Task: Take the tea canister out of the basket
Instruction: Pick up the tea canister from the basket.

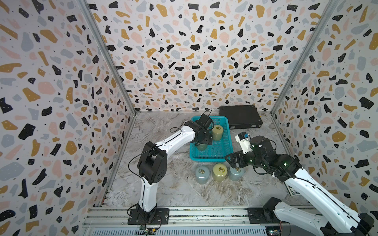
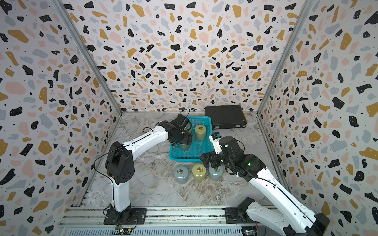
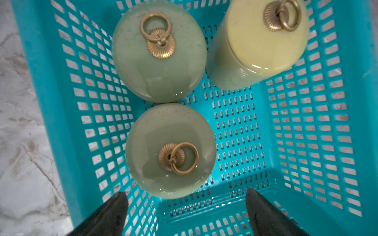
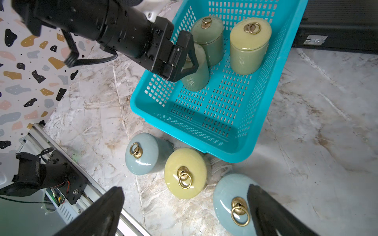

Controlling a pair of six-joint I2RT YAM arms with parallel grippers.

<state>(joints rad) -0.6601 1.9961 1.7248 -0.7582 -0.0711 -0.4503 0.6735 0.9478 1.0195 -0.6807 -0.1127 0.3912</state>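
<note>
Both top views: high, far, from 6 o'clock, looking down toward 12. Left wrist: close, straight down into basket [image 3: 41, 61]. Right wrist: near, at its 5 o'clock, showing same basket [image 4: 214, 150].

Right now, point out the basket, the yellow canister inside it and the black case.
basket [image 1: 208, 159], in a top view, near rim.
yellow canister [image 1: 217, 135], in a top view, side wall.
black case [image 1: 240, 116], in a top view, top face.
</note>
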